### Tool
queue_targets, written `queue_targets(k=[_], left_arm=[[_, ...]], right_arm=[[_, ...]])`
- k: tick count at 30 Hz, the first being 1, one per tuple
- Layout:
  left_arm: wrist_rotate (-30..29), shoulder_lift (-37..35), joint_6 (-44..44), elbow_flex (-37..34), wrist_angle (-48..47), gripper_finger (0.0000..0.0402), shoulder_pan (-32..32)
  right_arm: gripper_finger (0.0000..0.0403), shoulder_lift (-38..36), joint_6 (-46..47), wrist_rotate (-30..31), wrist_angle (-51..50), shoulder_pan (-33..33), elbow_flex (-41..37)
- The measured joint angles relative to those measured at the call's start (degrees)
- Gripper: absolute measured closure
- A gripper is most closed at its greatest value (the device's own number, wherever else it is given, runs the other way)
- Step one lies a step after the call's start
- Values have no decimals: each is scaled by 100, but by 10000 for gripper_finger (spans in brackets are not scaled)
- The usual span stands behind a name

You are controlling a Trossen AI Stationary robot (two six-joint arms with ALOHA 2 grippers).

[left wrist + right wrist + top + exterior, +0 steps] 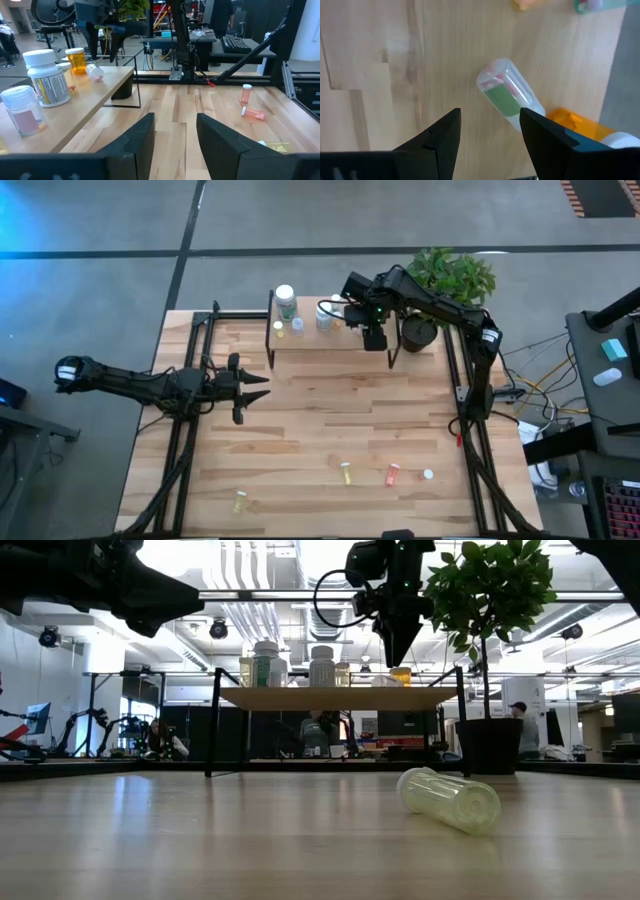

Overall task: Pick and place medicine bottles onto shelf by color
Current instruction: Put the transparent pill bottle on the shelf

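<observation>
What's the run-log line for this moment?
right end effector: open, empty, above shelf | clear vial: lying on shelf | left end effector: open, empty, waiting over table | bottles on table: several left

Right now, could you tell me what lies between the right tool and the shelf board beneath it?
In the right wrist view, a clear vial lies on its side on the shelf, directly under the open right tool, not touching it.

counting one shelf (330, 340) on the far side, bearing at least five medicine bottles (286, 300), most standing, one lying. counting four more small ones scattered on the near table (300, 420): two yellow, two orange. showing two arms, left arm (130, 383) and right arm (440, 305), and one potted plant (450, 280) far right.
</observation>
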Motion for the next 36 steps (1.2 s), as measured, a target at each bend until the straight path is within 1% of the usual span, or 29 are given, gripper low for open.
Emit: queue_targets(k=[6,17,23,26,28,33,36], left_arm=[[0,0,0,0,-2,272,1],[0,0,0,0,-4,272,0],[0,0,2,-2,-3,272,-1],[0,0,2,-2,-2,272,-1],[0,0,2,-4,-2,272,0],[0,-2,2,-2,2,272,1],[0,-1,2,0,6,272,1]], right_arm=[[209,-1,-124,-31,153,-124,-50],[209,13,-447,-51,912,-213,-793],[209,-15,-399,-59,940,-218,-996],[211,-24,-319,72,945,-213,-1062],[222,-24,-303,243,914,-161,-1071],[277,-15,-198,526,837,-9,-979],[278,-16,-49,605,793,60,-884]])
